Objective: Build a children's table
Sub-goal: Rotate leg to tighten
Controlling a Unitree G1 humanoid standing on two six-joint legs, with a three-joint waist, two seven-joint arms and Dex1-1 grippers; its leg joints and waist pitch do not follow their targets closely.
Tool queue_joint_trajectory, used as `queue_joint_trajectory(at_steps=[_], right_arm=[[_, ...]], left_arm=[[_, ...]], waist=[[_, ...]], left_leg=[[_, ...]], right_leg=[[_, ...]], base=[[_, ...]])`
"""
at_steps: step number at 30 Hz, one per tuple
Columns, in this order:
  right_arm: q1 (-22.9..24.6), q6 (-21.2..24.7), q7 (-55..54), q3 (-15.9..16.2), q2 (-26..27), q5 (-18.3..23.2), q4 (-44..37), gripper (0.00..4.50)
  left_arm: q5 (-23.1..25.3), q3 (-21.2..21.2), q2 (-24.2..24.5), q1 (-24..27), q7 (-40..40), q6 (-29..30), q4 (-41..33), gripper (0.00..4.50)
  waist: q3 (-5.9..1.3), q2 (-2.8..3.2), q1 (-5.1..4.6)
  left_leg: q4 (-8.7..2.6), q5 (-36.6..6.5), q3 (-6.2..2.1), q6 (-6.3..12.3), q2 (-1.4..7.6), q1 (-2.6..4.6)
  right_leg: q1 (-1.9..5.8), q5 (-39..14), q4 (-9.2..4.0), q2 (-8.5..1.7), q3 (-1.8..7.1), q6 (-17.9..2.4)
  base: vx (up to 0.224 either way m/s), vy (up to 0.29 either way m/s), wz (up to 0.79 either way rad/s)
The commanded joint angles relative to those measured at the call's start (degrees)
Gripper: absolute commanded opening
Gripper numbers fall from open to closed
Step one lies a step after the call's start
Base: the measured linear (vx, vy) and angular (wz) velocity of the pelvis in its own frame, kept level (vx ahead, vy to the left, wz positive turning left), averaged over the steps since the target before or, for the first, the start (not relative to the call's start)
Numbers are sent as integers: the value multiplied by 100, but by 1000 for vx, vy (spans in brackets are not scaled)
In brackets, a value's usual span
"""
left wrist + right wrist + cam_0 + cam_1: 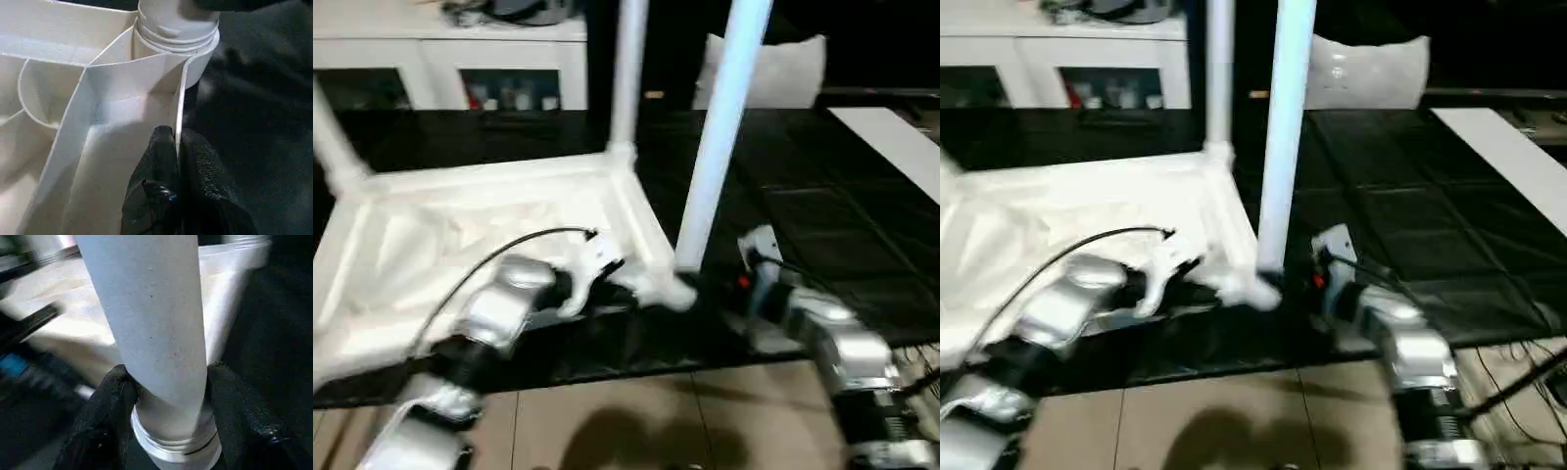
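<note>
The black-covered work table [822, 225] carries the whole job, with pale floor tiles [636, 421] along its near edge. On it lies the white table top [460, 255], turned underside up so its ribs face the camera. Behind the table top stands a white cabinet [440, 59] with open shelves, and a curved white panel sits beyond the work table, off to the right of the table top. A flat white board [891, 137] lies on the work table well to the right of it.

Legs rise from the table top's corners: one at the far left corner [333, 147], one at the far right corner [626, 78], and a third leg [720, 127] at the near right corner, leaning slightly.

The right hand [166, 396] holds this third leg low down, one black finger [105, 421] on each side, just above the threaded collar where the leg meets its socket.

The left hand [176, 147] sits at the same near right corner, its two fingers pressed together on the thin upright wall of the table top's rim, just beside the socket [195, 54].
</note>
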Motion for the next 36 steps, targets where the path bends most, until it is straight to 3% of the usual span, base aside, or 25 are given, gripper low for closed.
queue_joint_trajectory(at_steps=[1,3,5,6,7,10,11,15,18,22,24,25,30,36], right_arm=[[-179,312,-449,653,812,-22,130,197],[-321,321,-1001,554,977,-186,393,197],[-457,-73,-1263,444,1122,-242,652,197],[-479,-221,-1283,404,1166,-242,679,231],[-488,-321,-1290,365,1198,-231,672,265],[-468,-518,-1348,329,1190,-291,623,267],[-439,-602,-1303,361,1143,-361,590,287],[-354,-802,-1046,344,914,-316,490,332],[-276,-937,-514,181,515,-156,409,353],[-220,-981,117,126,79,-36,257,386],[-136,-871,1040,235,-492,170,46,407],[-136,-871,1040,235,-492,170,46,417],[-40,-645,2485,588,-1482,325,-293,447],[-183,-883,2988,783,-1694,277,-154,447]], left_arm=[[-198,367,-747,-418,1193,-223,42,0],[-160,422,-933,-482,1508,-392,143,0],[-134,511,-1139,-505,1784,-422,141,0],[-107,516,-1174,-504,1836,-415,127,0],[-72,490,-1168,-498,1832,-428,114,0],[-37,417,-1099,-446,1708,-432,67,0],[-8,347,-1024,-402,1583,-475,37,0],[5,203,-766,-235,1220,-519,-71,0],[11,68,-435,-54,753,-637,-204,0],[25,-6,-150,32,408,-702,-232,0],[54,-106,173,68,-12,-922,-183,0],[54,-106,173,68,-12,-922,-183,0],[6,-325,674,82,-878,-1240,-147,0],[-96,-672,1055,188,-1897,-1749,-355,0]], waist=[[-317,-23,9],[-344,-35,-2],[-363,-20,9],[-365,-23,12],[-386,-28,31],[-405,-27,57],[-438,-39,55],[-451,-6,101],[-442,-10,139],[-410,-35,166],[-403,-31,224],[-398,-39,239],[-390,-47,281],[-400,-49,353]], left_leg=[[-449,-2254,-52,-61,71,63],[-440,-2180,-50,-51,54,67],[-439,-2031,-37,31,65,43],[-432,-1988,-20,60,72,42],[-429,-1768,-10,147,70,11],[-425,-1413,0,269,72,-27],[-406,-1155,-1,323,67,-53],[-353,-680,38,614,87,-7],[-359,-727,38,667,106,3],[-376,-1027,51,572,115,25],[-385,-1112,41,486,129,41],[-388,-1124,41,479,136,39],[-386,-1317,36,431,138,42],[-385,-1397,32,319,159,64]], right_leg=[[171,-3222,-530,-194,66,-585],[182,-3125,-526,-184,58,-584],[204,-2817,-504,-182,78,-642],[193,-2698,-500,-185,90,-669],[231,-2301,-455,-182,101,-775],[283,-1736,-382,-172,108,-894],[328,-1391,-333,-174,104,-961],[320,-458,-241,-159,114,-1372],[343,-479,-233,-173,110,-1457],[320,-1008,-287,-179,118,-1360],[321,-1302,-298,-183,124,-1226],[322,-1316,-297,-180,132,-1187],[296,-1595,-319,-198,126,-1121],[267,-1680,-304,-212,135,-1149]], base=[[0,0,0],[0,0,0],[0,0,0],[0,0,0],[0,0,0],[0,0,0],[0,0,0],[0,0,0],[0,0,0],[0,0,0],[0,0,0],[0,0,0],[0,0,0],[0,0,0]])
